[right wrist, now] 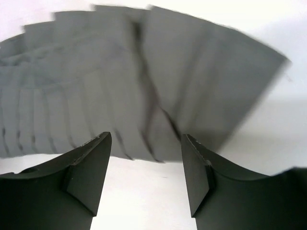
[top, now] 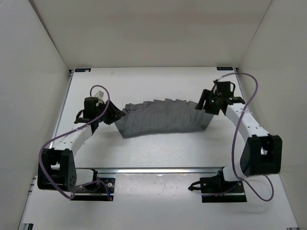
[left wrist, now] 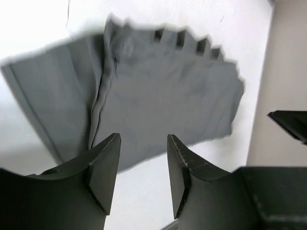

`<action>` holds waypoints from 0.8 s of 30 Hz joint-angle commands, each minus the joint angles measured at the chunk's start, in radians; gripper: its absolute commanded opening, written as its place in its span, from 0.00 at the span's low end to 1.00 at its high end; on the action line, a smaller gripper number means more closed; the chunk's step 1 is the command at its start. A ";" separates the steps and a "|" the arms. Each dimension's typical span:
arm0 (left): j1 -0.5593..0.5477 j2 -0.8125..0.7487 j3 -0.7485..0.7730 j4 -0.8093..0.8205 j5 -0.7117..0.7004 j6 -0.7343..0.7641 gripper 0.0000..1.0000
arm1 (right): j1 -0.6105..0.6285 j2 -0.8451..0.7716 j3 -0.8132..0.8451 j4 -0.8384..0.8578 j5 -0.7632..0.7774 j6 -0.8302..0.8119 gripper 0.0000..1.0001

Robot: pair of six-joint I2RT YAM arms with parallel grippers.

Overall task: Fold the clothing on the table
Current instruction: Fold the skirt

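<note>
The table [top: 158, 151] before me is flat and matte white, with white walls [top: 43, 72] rising on its left, far and right sides. One thing lies loose on it: the clothing [top: 163, 119], dark gray and pleated, spread as a wide band across the middle from left to right. Its far edge is a jagged row of pleat ends and its near edge runs smoother. It lies mostly flat, and my wrist views show a crease in the fabric near each end. Bare white shows all round it. A rail [top: 158, 169] crosses the table close to me, with my left base [top: 91, 187] and right base [top: 223, 186] bolted just behind it.
</note>
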 commanded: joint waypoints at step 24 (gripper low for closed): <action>-0.070 -0.130 -0.325 0.034 -0.164 -0.012 0.57 | -0.095 -0.050 -0.526 0.514 -0.212 0.238 0.11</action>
